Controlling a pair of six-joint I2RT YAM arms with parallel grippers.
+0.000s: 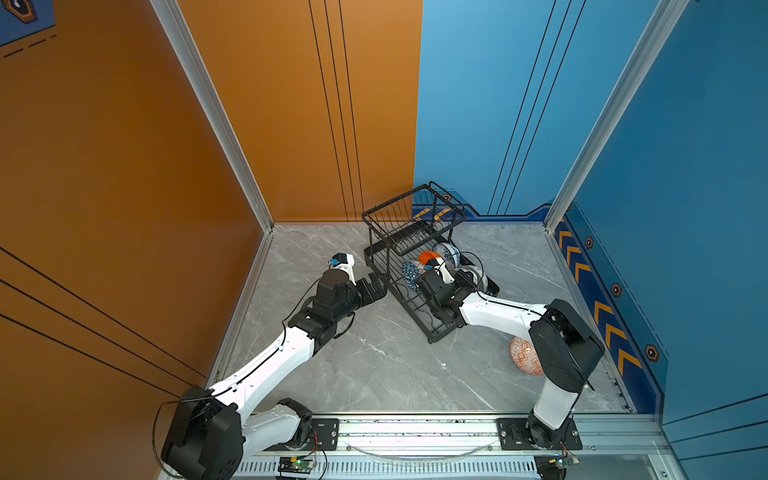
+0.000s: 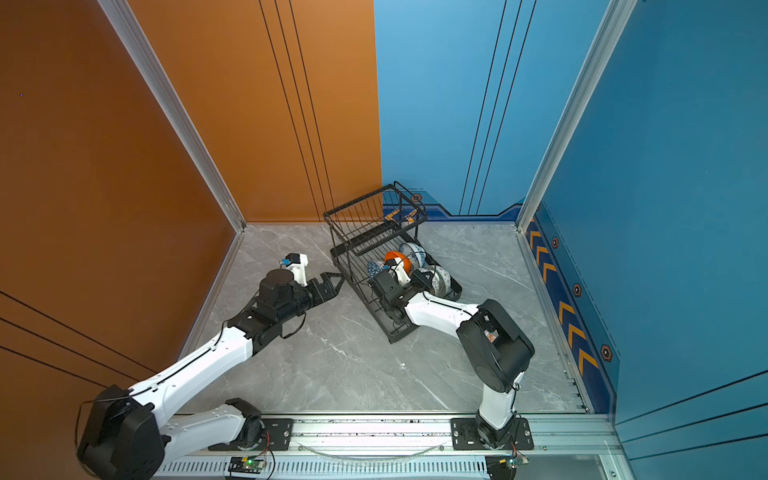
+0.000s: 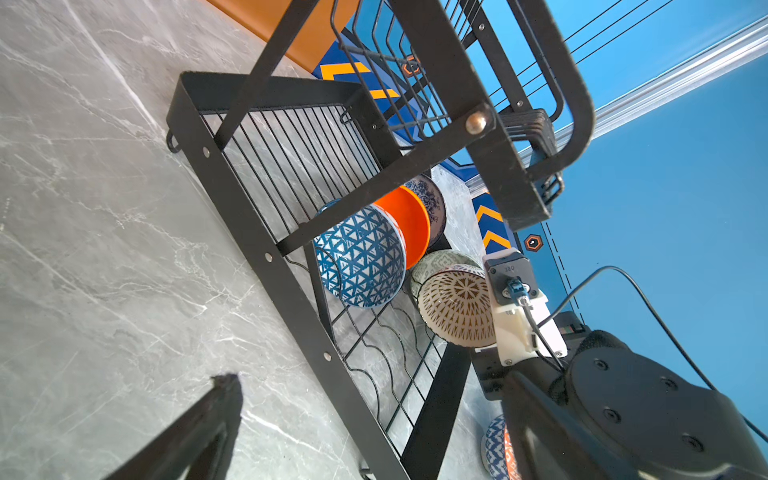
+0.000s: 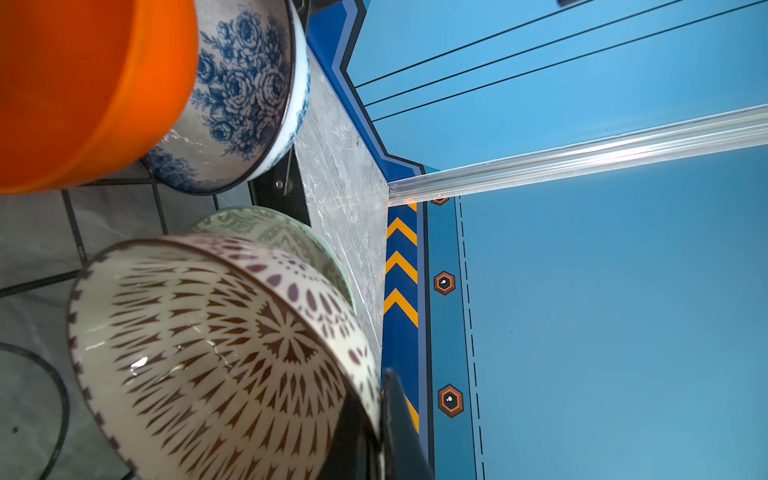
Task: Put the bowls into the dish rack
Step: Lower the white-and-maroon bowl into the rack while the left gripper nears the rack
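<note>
The black wire dish rack (image 1: 376,254) stands at the back of the table. On its lower tier stand a blue triangle bowl (image 3: 361,257), an orange bowl (image 3: 411,224), a blue floral bowl (image 4: 245,83) and a pale green bowl (image 4: 282,232). My right gripper (image 4: 376,399) is shut on the rim of the white bowl with the dark lattice (image 4: 216,353), held tilted over the slot wires against the green bowl. My left gripper (image 1: 380,286) is open beside the rack's left rim and holds nothing. A red-orange patterned bowl (image 1: 523,355) lies on the table behind the right arm.
The raised basket (image 1: 411,216) overhangs the rack's far end. The marble table (image 1: 374,365) is walled in orange on the left and blue at the back and right. The right forearm (image 1: 498,313) reaches across the rack's near corner.
</note>
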